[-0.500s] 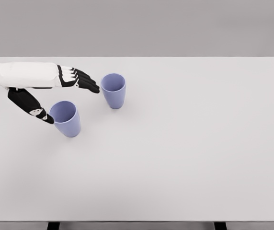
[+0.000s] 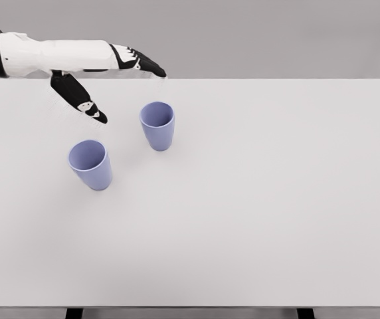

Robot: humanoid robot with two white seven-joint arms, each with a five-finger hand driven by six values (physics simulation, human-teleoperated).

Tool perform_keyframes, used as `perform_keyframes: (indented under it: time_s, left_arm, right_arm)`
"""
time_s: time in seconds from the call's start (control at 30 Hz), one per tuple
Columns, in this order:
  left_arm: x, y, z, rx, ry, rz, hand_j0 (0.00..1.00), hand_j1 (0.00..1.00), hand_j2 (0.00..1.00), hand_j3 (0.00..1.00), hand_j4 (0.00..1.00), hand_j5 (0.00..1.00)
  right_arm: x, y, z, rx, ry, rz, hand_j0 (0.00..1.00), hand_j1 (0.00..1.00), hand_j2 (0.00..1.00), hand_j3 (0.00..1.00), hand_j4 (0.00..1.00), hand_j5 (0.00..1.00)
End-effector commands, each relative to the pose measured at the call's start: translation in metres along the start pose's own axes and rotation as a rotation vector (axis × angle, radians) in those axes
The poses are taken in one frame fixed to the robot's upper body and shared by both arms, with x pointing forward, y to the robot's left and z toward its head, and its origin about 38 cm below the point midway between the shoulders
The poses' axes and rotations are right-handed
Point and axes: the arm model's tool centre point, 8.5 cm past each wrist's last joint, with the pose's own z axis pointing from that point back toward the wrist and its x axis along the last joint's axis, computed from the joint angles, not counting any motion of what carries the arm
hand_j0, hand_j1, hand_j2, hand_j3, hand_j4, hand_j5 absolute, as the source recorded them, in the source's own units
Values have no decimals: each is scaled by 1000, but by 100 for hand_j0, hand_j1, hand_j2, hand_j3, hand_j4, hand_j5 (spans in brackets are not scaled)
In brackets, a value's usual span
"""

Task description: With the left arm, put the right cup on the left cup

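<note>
Two lavender cups stand upright and apart on the white table (image 2: 256,199). The right cup (image 2: 157,125) is farther back; the left cup (image 2: 90,164) is nearer the front left. My left hand (image 2: 127,83) hangs in the air above and behind both cups, open, with its black fingers (image 2: 147,64) stretched toward the right and the thumb (image 2: 80,100) pointing down. It holds nothing and touches neither cup. Its fingertips are above the right cup's rim.
The table's far edge runs just behind the hand, against a grey wall. Two dark table legs (image 2: 74,313) show at the bottom edge.
My left hand has risen and shifted right and back, away from the table surface and the left cup. Both cups have stayed in place.
</note>
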Motion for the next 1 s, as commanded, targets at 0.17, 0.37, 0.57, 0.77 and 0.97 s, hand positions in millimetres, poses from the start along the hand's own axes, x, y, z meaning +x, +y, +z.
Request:
perform_keyframes:
  time_s: [0.17,0.37,0.57,0.77,0.97]
  left_arm:
    - [-39,-11,-41,-26,61,26,100,100,100,100,100,100]
    - [-57,-40,-60,-39,69,97,100,100,100,100,100,100]
    - [-91,-54,-48,-32,178,154,100,100,100,100,100,100]
    - [-88,-63,-80,-56,143,153,100,100,100,100,100,100]
    - [-89,-71,-84,-65,144,163,100,100,100,100,100,100]
  right_arm:
    - [-1,0,0,-1,2,1,100,100,100,100,100,100]
    - [-1,0,0,1,2,1,100,100,100,100,100,100]
    - [0,0,0,1,0,1,100,100,100,100,100,100]
    - [-1,0,0,1,2,2,100,100,100,100,100,100]
    - [-1,0,0,1,2,1,100,100,100,100,100,100]
